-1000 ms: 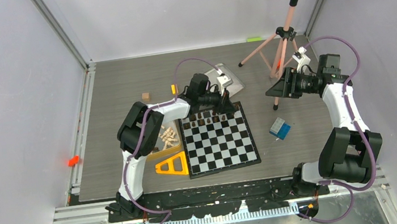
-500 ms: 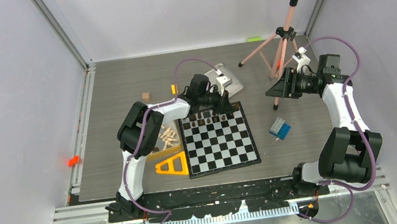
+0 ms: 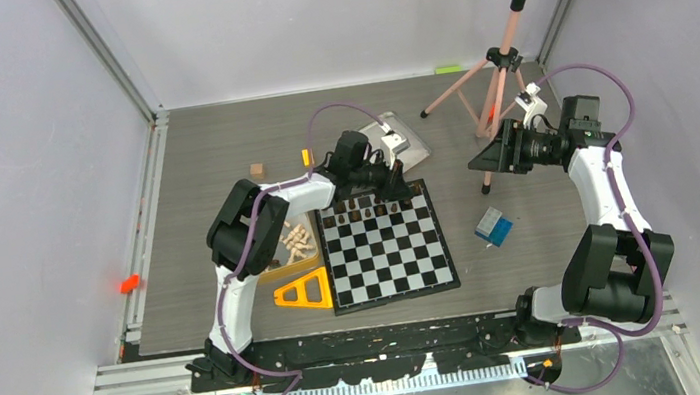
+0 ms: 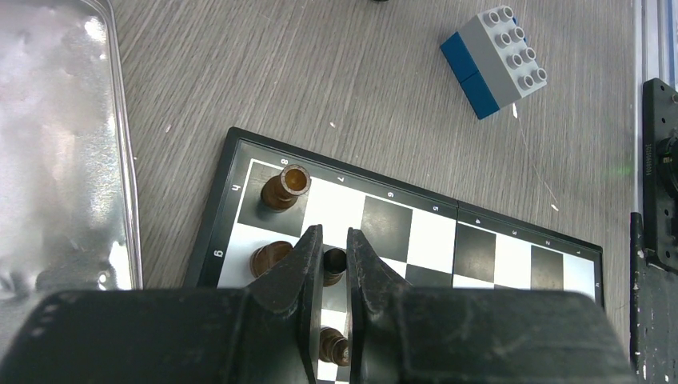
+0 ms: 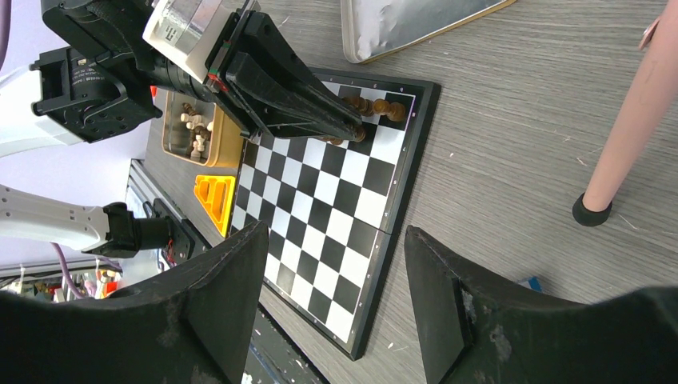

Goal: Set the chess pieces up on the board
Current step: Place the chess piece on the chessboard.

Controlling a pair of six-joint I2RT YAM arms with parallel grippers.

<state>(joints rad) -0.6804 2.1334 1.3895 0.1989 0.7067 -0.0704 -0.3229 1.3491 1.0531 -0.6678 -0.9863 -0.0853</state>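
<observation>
No movement since a second ago. Left tool (image 4: 333, 234) clamped on dark chess piece (image 4: 334, 260) in board's (image 4: 480, 240) second-farthest row, beside other dark pieces (image 4: 284, 186). Right tool (image 5: 336, 232) spread apart, right of board. Likely seating piece, release pending.

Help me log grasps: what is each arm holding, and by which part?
Left gripper: its jaws pinch a dark chess piece by its head, on the board. Right gripper: nothing.

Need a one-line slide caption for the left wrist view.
Left gripper shut on a dark chess piece near a corner of the board, silver tin lid alongside.
</observation>
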